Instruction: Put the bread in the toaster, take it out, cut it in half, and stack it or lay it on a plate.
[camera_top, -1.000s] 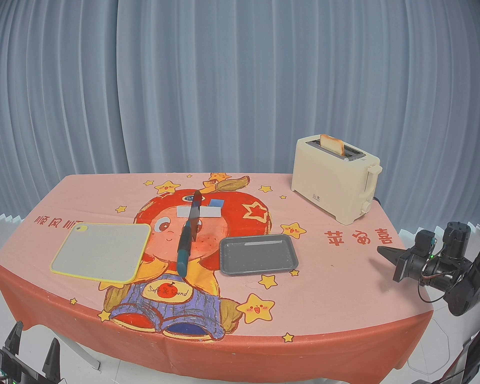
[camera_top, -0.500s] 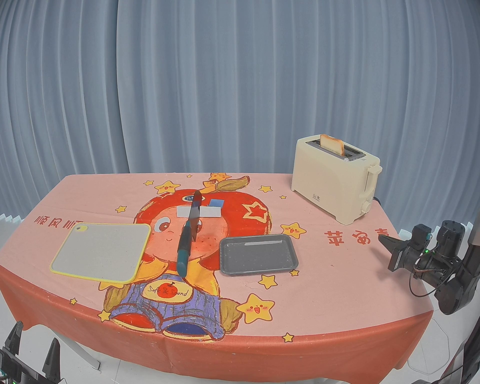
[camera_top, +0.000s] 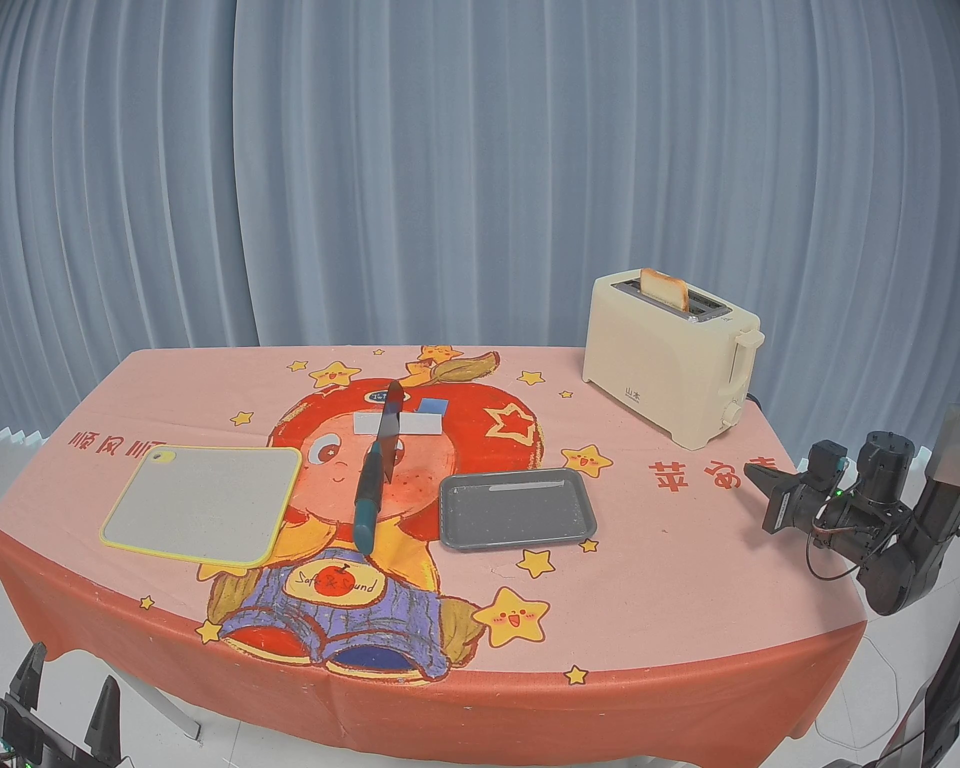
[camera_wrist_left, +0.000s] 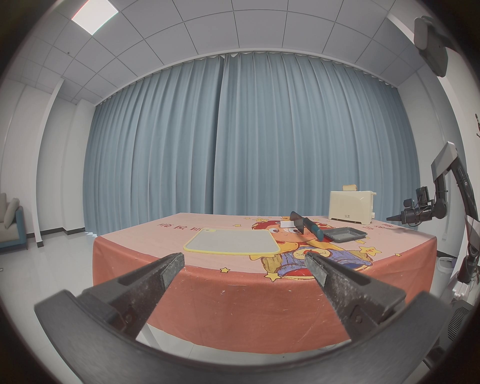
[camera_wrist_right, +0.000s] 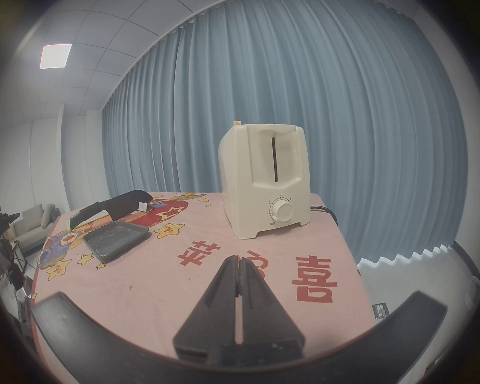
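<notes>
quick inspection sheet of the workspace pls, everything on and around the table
surface: table under a pink cartoon tablecloth, lying flat.
job's things: bread stands up out of a slot of the cream toaster at the far right; knife lies between the cutting board and the grey tray.
clutter: white strip and blue square by the knife's blade.
grippers: left gripper open, low, off the table's near left corner; right gripper shut, at the right edge, pointing at the toaster.
cables: black cord behind the toaster.
surroundings: blue curtain; sofa at the wall.
</notes>
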